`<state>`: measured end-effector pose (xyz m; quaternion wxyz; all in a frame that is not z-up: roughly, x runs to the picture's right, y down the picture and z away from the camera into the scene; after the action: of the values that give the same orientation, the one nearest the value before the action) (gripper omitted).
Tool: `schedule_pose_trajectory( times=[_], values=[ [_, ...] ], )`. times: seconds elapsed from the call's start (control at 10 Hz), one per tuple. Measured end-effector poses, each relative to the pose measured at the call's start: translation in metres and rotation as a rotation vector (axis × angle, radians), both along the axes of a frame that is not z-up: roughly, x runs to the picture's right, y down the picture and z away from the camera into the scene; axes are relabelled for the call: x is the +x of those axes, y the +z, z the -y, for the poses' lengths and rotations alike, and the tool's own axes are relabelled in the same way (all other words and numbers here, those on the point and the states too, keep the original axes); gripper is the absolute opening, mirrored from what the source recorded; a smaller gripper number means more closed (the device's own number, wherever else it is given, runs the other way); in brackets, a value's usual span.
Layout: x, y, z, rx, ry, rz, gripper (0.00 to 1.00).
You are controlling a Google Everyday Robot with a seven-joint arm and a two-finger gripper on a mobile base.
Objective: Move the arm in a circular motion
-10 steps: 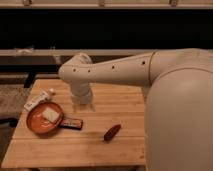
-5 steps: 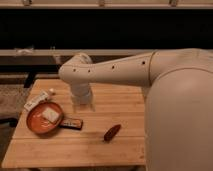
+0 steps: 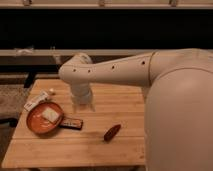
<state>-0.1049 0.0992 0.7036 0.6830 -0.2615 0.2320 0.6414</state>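
Looks to be partway round the circle with the arm (image 3: 115, 70), stretched in from the right over the wooden table (image 3: 125, 107) and bent down at its elbow above the far left part. Calls next for a smooth curved sweep, kept clear above the orange pan (image 3: 31, 120), the white packet (image 3: 36, 101) and the dark red piece (image 3: 112, 132). The gripper (image 3: 83, 102), at the arm's low end just behind the pan, is partly open; appears to hold nothing.
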Motion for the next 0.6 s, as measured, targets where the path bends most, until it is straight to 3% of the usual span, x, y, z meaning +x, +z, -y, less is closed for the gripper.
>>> schedule_pose_trajectory(
  times=[0.3,0.6],
  values=[
    [-0.022,-0.022,0.001,0.040,0.010,0.070,0.65],
    [-0.011,-0.044,-0.016,0.049,0.071,0.091,0.65]
  ],
)
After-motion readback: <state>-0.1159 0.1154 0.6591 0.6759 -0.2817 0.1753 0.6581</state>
